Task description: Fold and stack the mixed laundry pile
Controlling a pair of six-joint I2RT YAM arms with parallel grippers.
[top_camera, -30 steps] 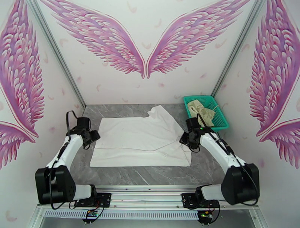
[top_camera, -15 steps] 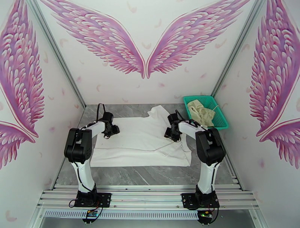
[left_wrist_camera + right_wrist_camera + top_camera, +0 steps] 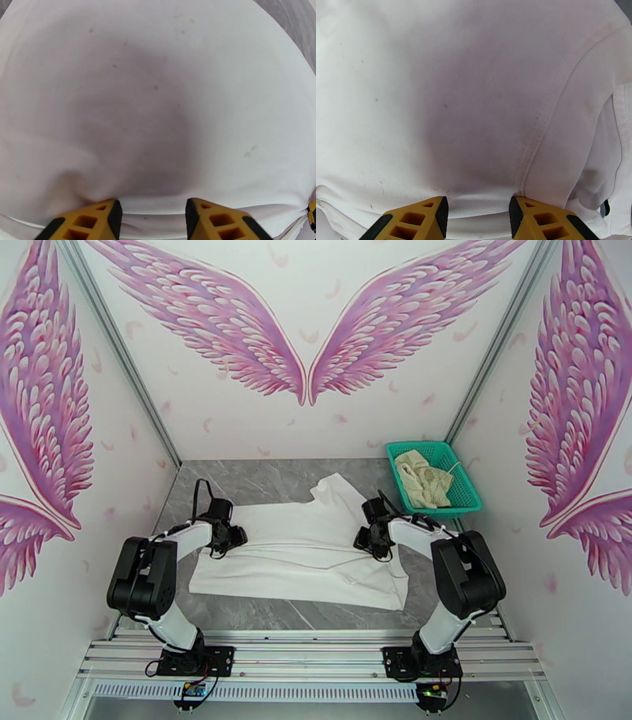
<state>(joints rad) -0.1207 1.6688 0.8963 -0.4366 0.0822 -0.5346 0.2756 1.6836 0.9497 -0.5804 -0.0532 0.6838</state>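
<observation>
While the grey counter (image 3: 261, 477) carries a white shirt (image 3: 300, 548) spread across its middle, a green basket (image 3: 468, 483) at the far right corner holds a cream garment (image 3: 423, 475); the left pincer (image 3: 153, 205) and right pincer (image 3: 478, 202) each rest open on shirt cloth at opposite sides.
</observation>
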